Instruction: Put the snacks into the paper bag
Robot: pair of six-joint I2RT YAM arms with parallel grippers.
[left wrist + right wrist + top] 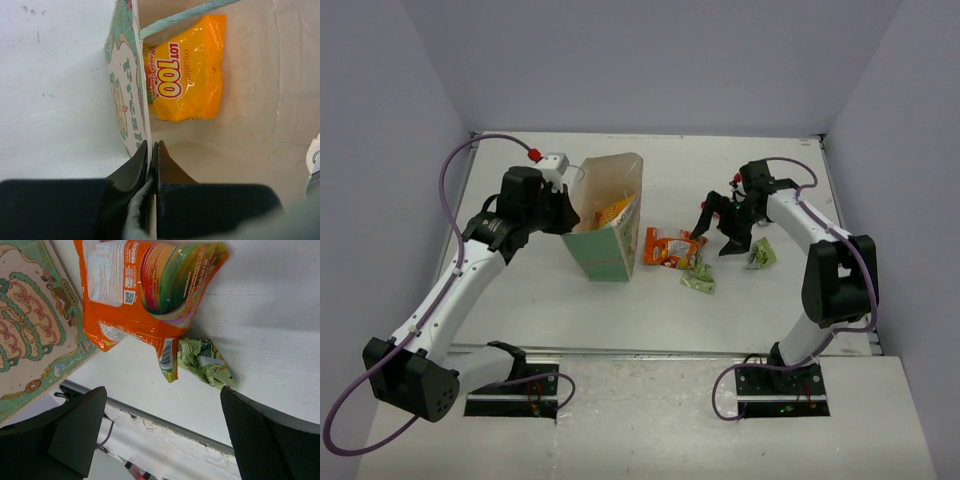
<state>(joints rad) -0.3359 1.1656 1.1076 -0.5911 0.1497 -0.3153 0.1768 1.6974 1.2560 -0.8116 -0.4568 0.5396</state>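
The mint-green paper bag [605,250] stands open at centre left, its printed side [30,325] also in the right wrist view. My left gripper [565,215] is shut on the bag's left wall [127,95], one finger inside and one outside. An orange-yellow pouch [187,70] lies inside the bag [616,210]. Right of the bag, an orange-white pouch [672,247] [145,290] lies flat on the table. One small green packet [699,279] [205,362] sits just in front of it, another [760,254] further right. My right gripper [717,232] [162,395] hovers open above these packets, holding nothing.
The bag's thin handle [180,17] arches across its mouth. A metal rail [660,352] marks the table's front edge, seen close under the right gripper [165,425]. Pale walls enclose the table on three sides.
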